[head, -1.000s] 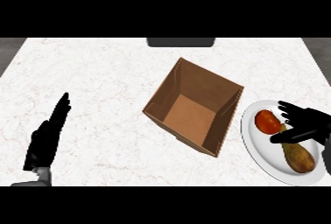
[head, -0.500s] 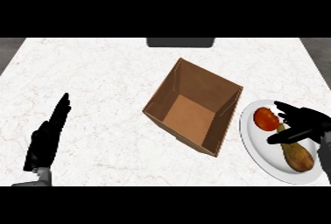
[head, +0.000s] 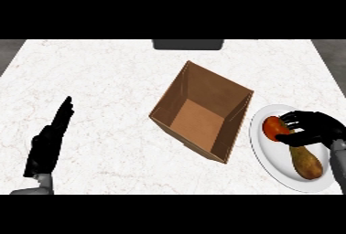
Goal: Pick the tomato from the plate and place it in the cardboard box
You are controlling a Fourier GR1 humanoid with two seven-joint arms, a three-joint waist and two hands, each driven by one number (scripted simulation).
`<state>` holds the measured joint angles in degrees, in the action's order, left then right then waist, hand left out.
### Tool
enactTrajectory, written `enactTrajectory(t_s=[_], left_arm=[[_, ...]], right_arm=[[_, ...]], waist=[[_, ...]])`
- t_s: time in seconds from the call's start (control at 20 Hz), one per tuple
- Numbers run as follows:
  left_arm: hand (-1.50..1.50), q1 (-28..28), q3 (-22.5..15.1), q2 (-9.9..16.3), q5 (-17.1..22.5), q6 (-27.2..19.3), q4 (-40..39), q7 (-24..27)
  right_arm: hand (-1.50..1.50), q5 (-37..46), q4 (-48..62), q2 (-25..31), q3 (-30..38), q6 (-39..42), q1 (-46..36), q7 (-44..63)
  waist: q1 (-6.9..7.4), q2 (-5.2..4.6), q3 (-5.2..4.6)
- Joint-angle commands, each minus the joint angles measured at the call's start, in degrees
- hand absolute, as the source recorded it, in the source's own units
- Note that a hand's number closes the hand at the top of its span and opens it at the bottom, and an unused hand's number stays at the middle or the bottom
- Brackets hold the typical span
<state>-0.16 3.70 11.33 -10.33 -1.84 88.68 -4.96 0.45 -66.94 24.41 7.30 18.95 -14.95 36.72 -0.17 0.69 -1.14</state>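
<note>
The right hand (head: 316, 128) curls its fingers (head: 292, 124) round the tomato (head: 274, 129) on the plate (head: 270, 157) beside the box (head: 201, 110), while the left hand (head: 49, 141) rests straight-fingered on the counter (head: 108, 82).

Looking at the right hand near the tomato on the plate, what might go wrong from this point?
1. The right hand has its fingers curling at the tomato; it may roll away on the white plate.
2. A brownish pear-shaped fruit lies next to the tomato and may get nudged.
3. The cardboard box sits tilted beside the plate; its near wall may be bumped during transfer.
</note>
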Motion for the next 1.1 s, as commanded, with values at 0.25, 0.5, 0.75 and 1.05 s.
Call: enactTrajectory(t_s=[0.25, 0.5, 0.75, 1.05], left_arm=[[0.0, -0.33, -0.93, -0.69, -0.56, 0.01, 0.41, -0.4], [0.0, 0.1, -1.4, -1.36, -1.17, -0.68, 0.37, 0.53], [0.0, 2.32, -1.45, -1.95, -1.55, -1.26, 1.28, 0.83], [0.0, 0.17, -0.86, -1.77, -2.61, -1.74, 0.32, -1.33]], right_arm=[[1.5, 22.17, -11.36, 13.44, -15.47, 3.48, -2.02, -22.07], [1.5, 33.6, -12.13, 21.23, -19.71, -3.96, -1.51, -40.63], [1.5, 38.49, -6.64, 22.09, -16.45, -16.76, -0.08, -52.01], [1.5, 27.87, -9.8, 21.99, -9.27, -9.51, -2.2, -58.61]], waist=[[1.67, -0.54, 1.11], [1.54, -1.11, 1.38], [0.77, -0.77, 1.22], [-0.2, -0.6, 1.13]])
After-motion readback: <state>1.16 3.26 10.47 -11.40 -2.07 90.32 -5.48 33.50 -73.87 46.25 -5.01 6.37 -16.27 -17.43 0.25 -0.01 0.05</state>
